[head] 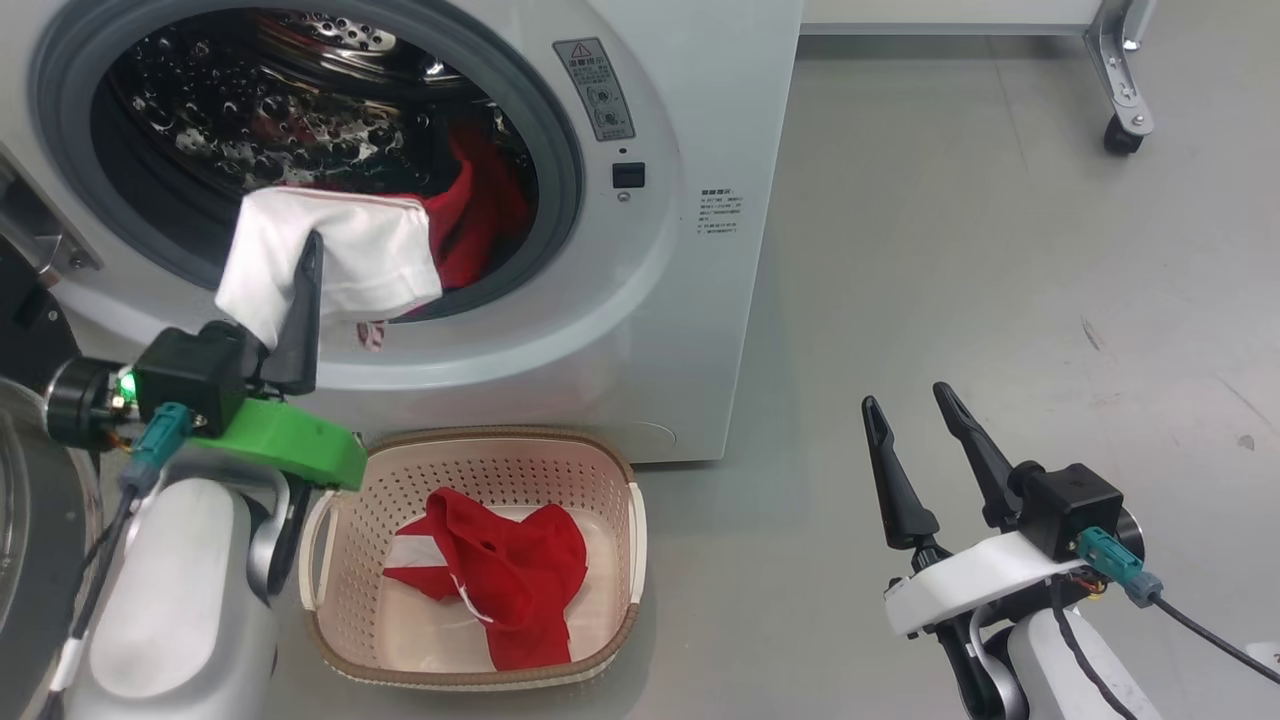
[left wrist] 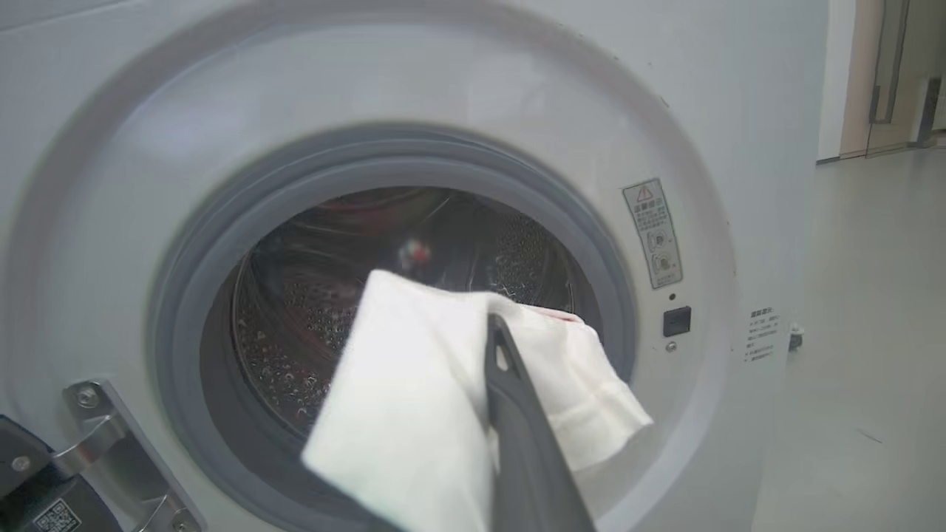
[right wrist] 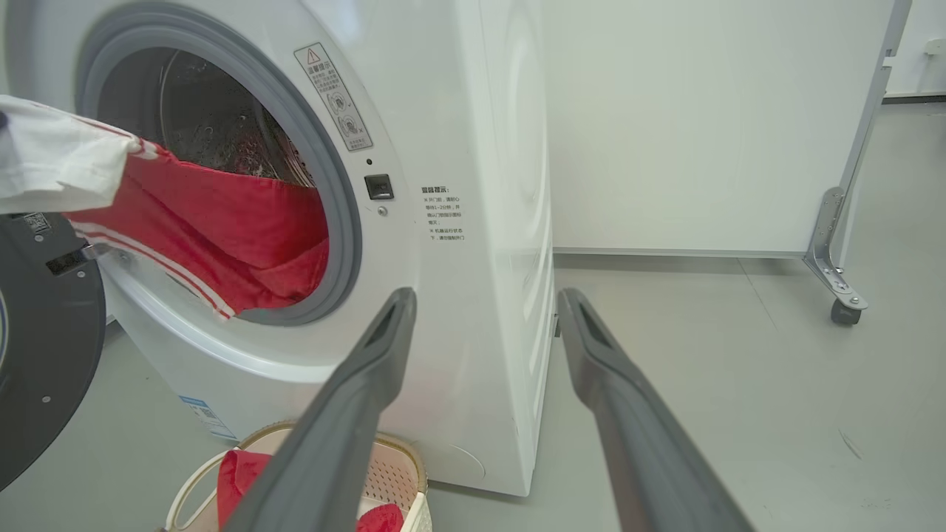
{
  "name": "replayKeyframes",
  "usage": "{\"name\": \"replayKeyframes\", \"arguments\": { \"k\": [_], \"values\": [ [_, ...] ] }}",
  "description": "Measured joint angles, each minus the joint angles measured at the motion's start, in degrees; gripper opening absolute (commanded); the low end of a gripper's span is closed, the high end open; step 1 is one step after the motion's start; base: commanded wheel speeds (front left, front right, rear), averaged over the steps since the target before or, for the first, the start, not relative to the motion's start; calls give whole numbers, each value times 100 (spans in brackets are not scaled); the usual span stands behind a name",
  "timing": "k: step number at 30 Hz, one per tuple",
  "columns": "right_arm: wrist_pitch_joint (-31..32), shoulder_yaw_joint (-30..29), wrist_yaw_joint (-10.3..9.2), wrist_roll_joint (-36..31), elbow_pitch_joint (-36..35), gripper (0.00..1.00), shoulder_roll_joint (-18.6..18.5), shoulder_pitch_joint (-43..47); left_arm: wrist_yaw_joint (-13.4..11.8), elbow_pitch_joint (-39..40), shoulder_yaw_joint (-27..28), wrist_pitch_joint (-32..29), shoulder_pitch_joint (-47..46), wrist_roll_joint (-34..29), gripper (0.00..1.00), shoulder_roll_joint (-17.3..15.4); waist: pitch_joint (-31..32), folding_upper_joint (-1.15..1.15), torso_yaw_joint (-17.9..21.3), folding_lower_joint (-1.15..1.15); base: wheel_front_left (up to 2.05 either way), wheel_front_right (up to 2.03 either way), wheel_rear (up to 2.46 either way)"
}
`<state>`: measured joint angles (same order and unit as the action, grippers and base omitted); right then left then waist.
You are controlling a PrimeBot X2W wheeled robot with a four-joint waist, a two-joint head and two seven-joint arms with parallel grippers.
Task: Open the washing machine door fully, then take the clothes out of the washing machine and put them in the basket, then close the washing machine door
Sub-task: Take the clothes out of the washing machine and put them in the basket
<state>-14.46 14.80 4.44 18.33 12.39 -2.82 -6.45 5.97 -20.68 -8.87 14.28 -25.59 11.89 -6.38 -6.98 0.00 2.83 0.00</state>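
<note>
The washing machine (head: 690, 300) stands with its mouth uncovered; the washing machine door (right wrist: 37, 332) is swung out to the left. My left gripper (head: 313, 245) is shut on a white cloth (head: 340, 260), held just in front of the drum's lower rim, above the basket (head: 500, 440). A red garment (right wrist: 222, 222) with white stripes stretches from the drum toward that cloth. Another red piece (head: 510, 570) lies in the basket. In the left wrist view one dark finger (left wrist: 517, 421) presses into the white cloth (left wrist: 414, 414). My right gripper (head: 910, 410) is open, low on the right, holding nothing.
The basket sits on the grey floor right against the machine's front. A white partition on a metal leg with a caster (head: 1120, 135) stands behind on the right. Open floor (head: 1000, 300) lies to the machine's right. The door hinge bracket (left wrist: 96, 428) sticks out at the opening's lower left.
</note>
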Motion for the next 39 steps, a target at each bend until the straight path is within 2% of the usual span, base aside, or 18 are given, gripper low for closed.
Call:
{"name": "replayKeyframes", "arguments": {
  "k": [9,14,24,39],
  "values": [
    [0,10,1,-32,-23,100,0,5,-114,1486,182,20,51,-92,0,30,-11,0,-18,0,0,0,0],
    [0,19,2,-32,-25,100,1,9,-114,1847,179,45,293,-121,0,31,-25,0,-9,0,0,0,0],
    [0,71,7,-34,-30,100,0,14,-112,1637,-80,21,1142,-165,0,26,-64,0,54,0,0,0,0],
    [0,167,33,-83,-132,100,1,-16,-112,1001,-267,-626,1629,-335,0,-67,-489,0,258,0,0,0,0]
  ]
}}
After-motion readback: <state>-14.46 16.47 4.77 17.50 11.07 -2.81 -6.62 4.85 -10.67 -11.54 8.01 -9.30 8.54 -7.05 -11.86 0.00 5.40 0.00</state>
